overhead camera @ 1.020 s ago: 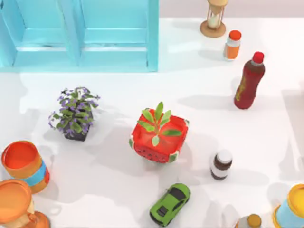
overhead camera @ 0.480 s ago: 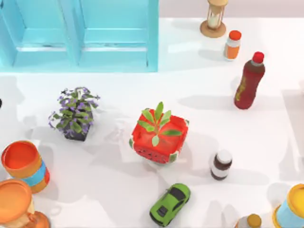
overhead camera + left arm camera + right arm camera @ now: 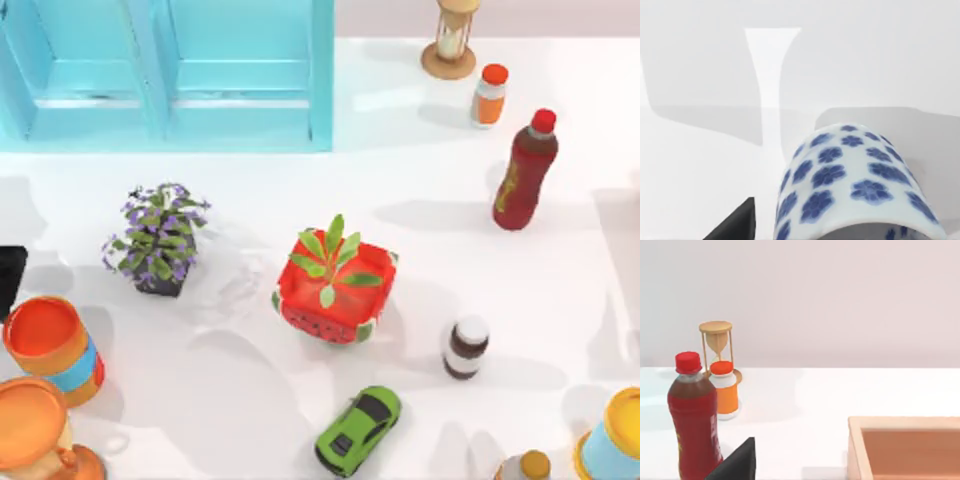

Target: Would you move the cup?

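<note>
You cannot tell from the views whether the left gripper, entering at the left edge of the top view, is released or clenched. In the left wrist view, the white ceramic cup with blue flower print sits close under the camera, next to a dark finger. Treat the move as not yet confirmed: no lift is evident. The right arm's dark finger is parked near the red-capped dark red drink bottle; its jaw state is also undeterminable.

Cup: white glazed cylinder patterned with blue flowers, seen close in the left wrist view with its rim nearest the lens and its body receding toward the white surface; contact with that surface cannot be told.
</note>
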### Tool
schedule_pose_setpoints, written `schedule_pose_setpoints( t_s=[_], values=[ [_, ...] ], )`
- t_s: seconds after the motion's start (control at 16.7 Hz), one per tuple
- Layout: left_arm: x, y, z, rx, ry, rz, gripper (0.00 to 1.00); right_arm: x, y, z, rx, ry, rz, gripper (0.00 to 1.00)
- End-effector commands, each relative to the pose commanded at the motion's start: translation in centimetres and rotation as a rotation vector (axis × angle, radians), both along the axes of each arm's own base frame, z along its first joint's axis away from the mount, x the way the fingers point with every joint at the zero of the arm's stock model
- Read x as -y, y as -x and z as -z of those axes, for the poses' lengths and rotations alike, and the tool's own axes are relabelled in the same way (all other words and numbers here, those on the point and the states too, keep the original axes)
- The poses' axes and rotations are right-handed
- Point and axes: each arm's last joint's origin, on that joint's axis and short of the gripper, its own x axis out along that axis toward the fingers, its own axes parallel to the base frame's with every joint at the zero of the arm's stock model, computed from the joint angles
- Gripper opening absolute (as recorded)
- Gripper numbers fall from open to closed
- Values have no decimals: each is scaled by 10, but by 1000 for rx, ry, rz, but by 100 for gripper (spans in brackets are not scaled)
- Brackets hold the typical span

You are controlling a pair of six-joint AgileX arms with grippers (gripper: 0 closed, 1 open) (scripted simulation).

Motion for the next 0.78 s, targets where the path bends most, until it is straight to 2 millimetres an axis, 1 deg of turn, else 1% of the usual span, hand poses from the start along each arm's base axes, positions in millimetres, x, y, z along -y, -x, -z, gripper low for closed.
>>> schedule_pose_setpoints(
  t_s=[0.12,0.78],
  values=[
    [0,0,0,0,0,0,100,0,0,0,0,0,0,100],
    [0,0,0,0,0,0,17,0,0,0,0,0,0,100]
  ],
)
